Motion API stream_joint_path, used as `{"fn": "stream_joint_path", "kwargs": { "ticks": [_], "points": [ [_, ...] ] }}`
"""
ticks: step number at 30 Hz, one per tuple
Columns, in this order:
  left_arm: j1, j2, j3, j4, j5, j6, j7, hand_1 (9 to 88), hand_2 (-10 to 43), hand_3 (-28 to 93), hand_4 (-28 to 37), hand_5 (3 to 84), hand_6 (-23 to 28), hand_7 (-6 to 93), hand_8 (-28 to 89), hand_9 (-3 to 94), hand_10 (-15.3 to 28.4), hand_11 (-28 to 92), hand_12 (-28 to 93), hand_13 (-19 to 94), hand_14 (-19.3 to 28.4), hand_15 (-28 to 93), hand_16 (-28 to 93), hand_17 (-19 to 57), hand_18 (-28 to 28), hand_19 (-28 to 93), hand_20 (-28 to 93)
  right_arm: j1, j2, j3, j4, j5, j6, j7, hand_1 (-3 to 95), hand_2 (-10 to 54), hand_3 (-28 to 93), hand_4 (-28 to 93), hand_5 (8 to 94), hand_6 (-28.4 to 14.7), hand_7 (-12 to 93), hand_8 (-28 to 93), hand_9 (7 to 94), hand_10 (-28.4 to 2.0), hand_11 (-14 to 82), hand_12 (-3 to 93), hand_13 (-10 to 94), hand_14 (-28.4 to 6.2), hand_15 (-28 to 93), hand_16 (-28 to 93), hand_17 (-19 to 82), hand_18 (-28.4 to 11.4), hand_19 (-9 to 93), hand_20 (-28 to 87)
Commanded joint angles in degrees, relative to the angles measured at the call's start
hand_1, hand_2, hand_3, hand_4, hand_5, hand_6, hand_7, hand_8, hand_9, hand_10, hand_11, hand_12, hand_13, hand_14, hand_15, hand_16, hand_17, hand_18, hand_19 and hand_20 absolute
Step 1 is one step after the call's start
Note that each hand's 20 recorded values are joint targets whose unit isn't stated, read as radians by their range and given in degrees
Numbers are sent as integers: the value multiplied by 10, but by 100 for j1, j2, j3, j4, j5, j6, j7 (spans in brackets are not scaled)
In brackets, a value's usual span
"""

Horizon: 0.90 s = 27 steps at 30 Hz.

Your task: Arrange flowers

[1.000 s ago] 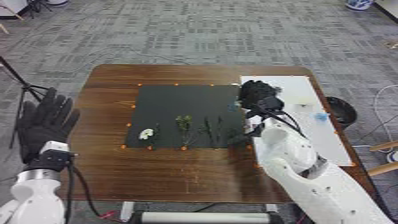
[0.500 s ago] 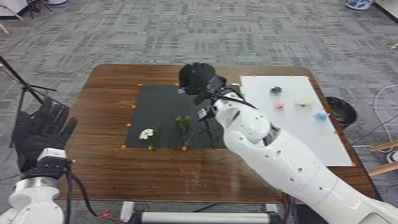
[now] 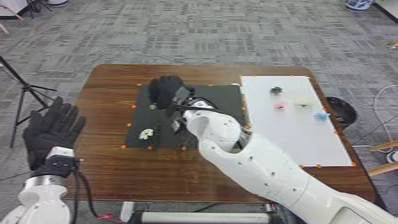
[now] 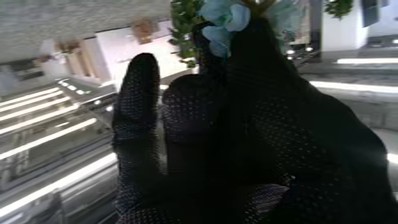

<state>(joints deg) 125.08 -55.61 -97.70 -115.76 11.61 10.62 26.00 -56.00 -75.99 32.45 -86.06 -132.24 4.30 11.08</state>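
Observation:
In the head view, my right hand (image 3: 166,90) is above the back left part of the black mat (image 3: 218,93). The right wrist view shows this hand (image 4: 266,100) pinching a blue flower (image 4: 226,22) with green leaves at its fingertips. A white flower (image 3: 146,133) lies near the mat's front left corner, and my right arm covers much of the mat's middle. My left hand (image 3: 55,131) is held off the table's left side with straight fingers. On the white sheet (image 3: 306,145) are small pink (image 3: 280,105), pale yellow (image 3: 304,101), blue (image 3: 321,116) and dark pieces (image 3: 276,90).
Small orange marks line the mat and sheet on the brown table (image 3: 169,175). A dark round bin (image 3: 342,112) stands on the floor past the table's right edge. A black tripod (image 3: 27,87) is at the left.
My right hand has swung left from the white sheet across the black mat, carrying the blue flower. The pieces on the sheet are uncovered, while the arm now hides green stems on the mat.

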Motion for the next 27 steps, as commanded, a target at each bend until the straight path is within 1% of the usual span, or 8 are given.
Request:
{"fn": "stream_joint_path", "kwargs": {
  "ticks": [1,4,7,12,16,18,23,27],
  "points": [
    [-234,148,165,95,-44,8,65,206,225,637,-283,363,51,88,-87,259,117,120,71,203,92,119,-27,-35,90,165,109,146,-478,-172,564,-273,-16,-146,621,-95,713,-283,664,39,453,-38,802,-59,181,502,672,-43,659,490,311,-189,712,366],
    [-139,170,103,42,-50,11,123,207,222,633,-283,363,51,88,-86,259,117,121,72,203,92,120,-27,-34,88,163,108,184,-589,-170,698,-331,-11,-239,620,-95,716,-283,660,38,454,-39,799,-58,182,500,672,-42,657,490,310,-190,710,364],
    [-163,144,121,53,-46,-27,128,206,222,635,-283,363,52,87,-87,259,117,121,72,203,93,123,-28,-32,86,162,108,199,-546,-233,688,-483,-9,-251,620,-95,717,-283,659,38,454,-41,798,-58,184,498,673,-42,654,490,309,-190,709,364],
    [-168,155,118,55,-37,-76,111,208,221,631,-283,363,52,87,-86,259,117,122,72,203,92,124,-30,-32,85,162,108,173,-523,-310,707,-523,-108,-75,619,-95,719,-283,658,38,455,-41,797,-57,187,497,673,-41,651,489,309,-190,708,363],
    [-66,151,29,26,-51,-76,184,211,220,627,-283,363,52,86,-86,259,117,121,71,203,92,125,-31,-32,85,160,109,267,-463,-487,759,-819,8,8,615,-95,721,-283,648,34,447,-44,787,-59,179,486,670,-37,640,489,307,-192,707,361],
    [-83,146,12,42,-52,-56,165,210,219,628,-283,363,52,87,-86,259,117,122,72,203,92,125,-31,-32,85,160,109,276,-461,-489,765,-776,-19,89,613,-95,721,-283,636,31,445,-45,782,-61,177,477,668,-32,625,490,304,-193,706,358],
    [-162,151,78,62,-13,-107,113,211,217,628,-283,363,52,86,-86,258,116,122,72,203,93,125,-31,-32,85,160,109,258,-479,-469,817,-862,-152,245,613,-95,719,-283,640,29,443,-41,779,-62,179,476,668,-34,622,492,302,-196,706,356],
    [-214,204,128,69,-37,-107,153,205,215,638,-283,362,51,87,-86,258,116,122,72,203,93,125,-31,-32,85,160,110,256,-529,-446,893,-926,-235,271,612,-95,719,-283,641,28,439,-39,778,-64,181,474,669,-35,622,490,302,-197,708,355]
  ]
}}
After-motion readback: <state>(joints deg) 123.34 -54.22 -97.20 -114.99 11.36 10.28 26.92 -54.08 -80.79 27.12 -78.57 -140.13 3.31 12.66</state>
